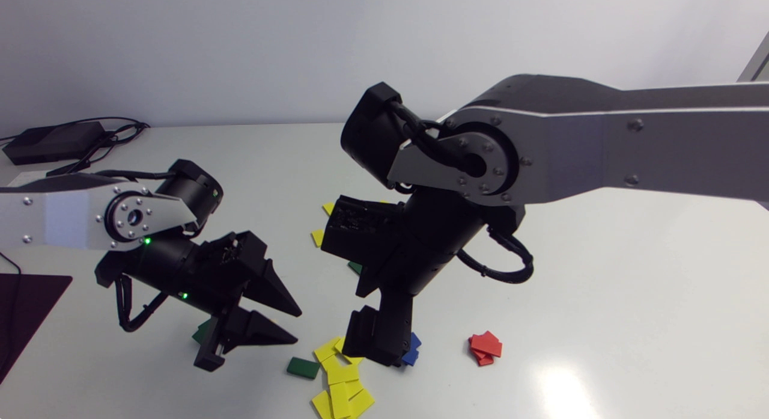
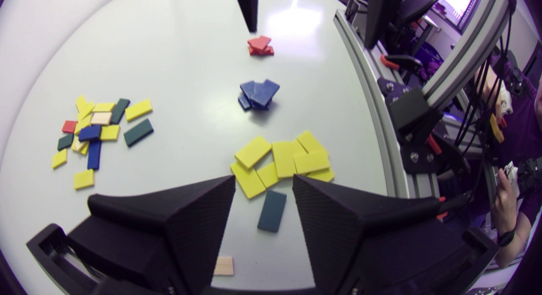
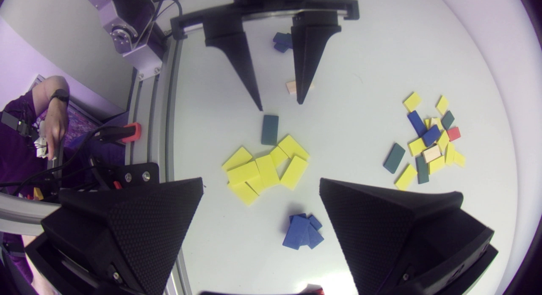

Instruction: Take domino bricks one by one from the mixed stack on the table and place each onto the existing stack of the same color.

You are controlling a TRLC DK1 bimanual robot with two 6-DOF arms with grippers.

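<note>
Right claw (image 3: 260,187) hangs wide, empty, over blue stack (image 3: 301,231) just beside yellow pile (image 3: 264,170). Past that pile, left claw (image 2: 263,180), half open, over green brick (image 2: 272,210). Likely between picks: next grab needs mixed stack (image 3: 430,142), well apart.

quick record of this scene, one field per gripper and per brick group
left gripper: open, empty; a single green brick lies below, between its fingers
right gripper: open, empty; blue stack lies below, between its fingers, not gripped
mixed pile: loose yellow, blue, green, red and tan bricks
yellow bricks: flat overlapping cluster beside the green brick
red stack: small, beyond the blue stack
tan brick: alone, under the left gripper
</note>
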